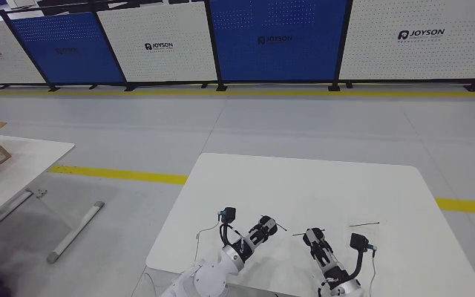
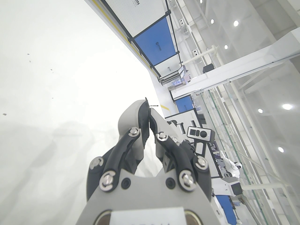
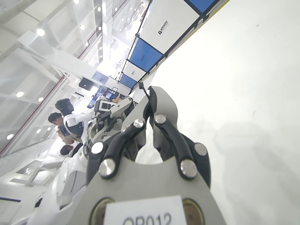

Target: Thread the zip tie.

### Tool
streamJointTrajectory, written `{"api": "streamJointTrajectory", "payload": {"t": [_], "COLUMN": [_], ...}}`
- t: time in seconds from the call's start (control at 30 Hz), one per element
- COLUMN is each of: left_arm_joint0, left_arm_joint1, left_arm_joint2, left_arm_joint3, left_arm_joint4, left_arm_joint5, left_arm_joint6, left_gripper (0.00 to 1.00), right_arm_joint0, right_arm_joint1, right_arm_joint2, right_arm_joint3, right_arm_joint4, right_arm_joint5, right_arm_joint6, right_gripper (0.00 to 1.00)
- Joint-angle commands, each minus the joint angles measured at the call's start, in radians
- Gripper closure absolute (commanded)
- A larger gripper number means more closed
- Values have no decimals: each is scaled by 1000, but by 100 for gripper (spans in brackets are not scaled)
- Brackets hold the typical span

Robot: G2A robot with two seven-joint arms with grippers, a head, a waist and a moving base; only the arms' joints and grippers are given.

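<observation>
Zip tie (image 3: 142, 87): black end pinched in the closed right claw (image 3: 149, 93), well above the table (image 1: 297, 178) by its near edge. Left claw (image 2: 149, 108) just beside right claw, angled toward it, pads together, contents unclear. Beyond right claw, bare table and a spare tie (image 1: 364, 223).

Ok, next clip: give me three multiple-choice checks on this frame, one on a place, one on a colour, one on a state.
1. Where does the loose zip tie lie? A on the table; B on the floor; C on a shelf.
2. What colour is it? A white; B black; C blue.
3. How is the right tool? A wide open; B shut on nothing; C shut on a zip tie.
Key: 1 A, it rests flat on the white top; 2 B, it shows as a thin black line; 3 C, a black strip sticks out of the shut tip.
</observation>
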Motion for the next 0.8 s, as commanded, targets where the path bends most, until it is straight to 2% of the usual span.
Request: {"api": "streamJointTrajectory", "payload": {"t": [0.0,0.2,0.77], "left_arm_joint0": [0,0,0], "left_arm_joint1": [0,0,0], "left_arm_joint2": [0,0,0], "left_arm_joint3": [0,0,0], "left_arm_joint4": [0,0,0], "left_arm_joint5": [0,0,0], "left_arm_joint6": [0,0,0], "left_gripper": [100,100,100], "right_arm_joint0": [2,41,57], "right_arm_joint1": [-2,-24,-38], "right_arm_joint2": [2,-45,-46], "right_arm_joint3": [1,27,49], "right_arm_joint4": [2,-14,3], "right_arm_joint5": [9,61,59], "right_arm_joint6": [-7,-31,-22], "right_gripper": [100,100,100]}}
